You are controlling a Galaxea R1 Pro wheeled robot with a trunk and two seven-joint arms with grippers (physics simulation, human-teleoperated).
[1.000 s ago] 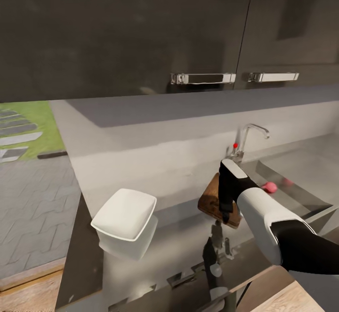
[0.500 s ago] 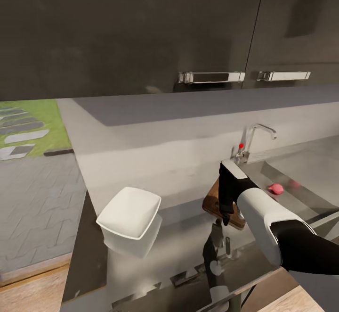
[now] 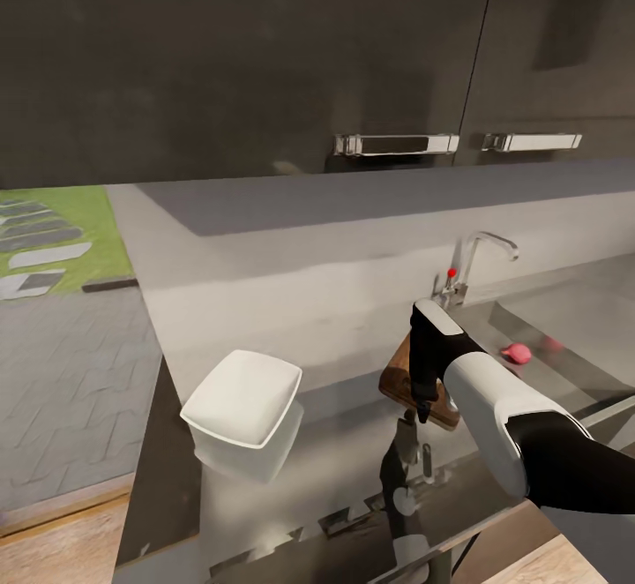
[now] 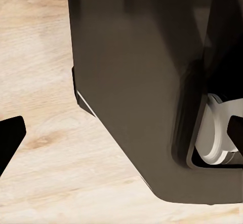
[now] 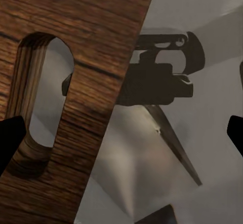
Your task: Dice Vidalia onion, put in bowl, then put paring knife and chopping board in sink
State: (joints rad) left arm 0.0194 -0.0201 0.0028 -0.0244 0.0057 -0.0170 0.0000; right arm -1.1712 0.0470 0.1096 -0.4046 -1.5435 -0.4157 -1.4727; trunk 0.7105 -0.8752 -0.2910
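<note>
Chopping board (image 3: 406, 383) is lying on the countertop (image 3: 335, 443), just left of the sink (image 3: 564, 337), and in the head view the right arm is reaching over its near end, the right gripper (image 3: 422, 409) pointing down at the board's near right edge. From here I cannot tell how far its jaws are standing apart. A pink item (image 3: 516, 353) is sitting in the basin, right of the board. The chrome tap (image 3: 481, 253) with its red knob is rising behind the board at the far wall. The white bowl (image 3: 242, 397) is resting on the countertop well to the left of the board. Dark wall cabinets (image 3: 265, 55) with chrome handles are hanging above.

In the left wrist view, the left gripper (image 4: 121, 135) is showing two dark fingertips (image 4: 9, 139) at opposite edges, spread wide and holding nothing, facing my own dark base over light wood floor (image 4: 40, 133).

In the right wrist view, the right gripper (image 5: 121, 135) is spread wide with nothing between its fingertips (image 5: 7, 138). The board (image 5: 76, 57) with its slot-shaped handle hole is lying below, beside the glossy grey worktop (image 5: 202, 148), which is mirroring the gripper.
</note>
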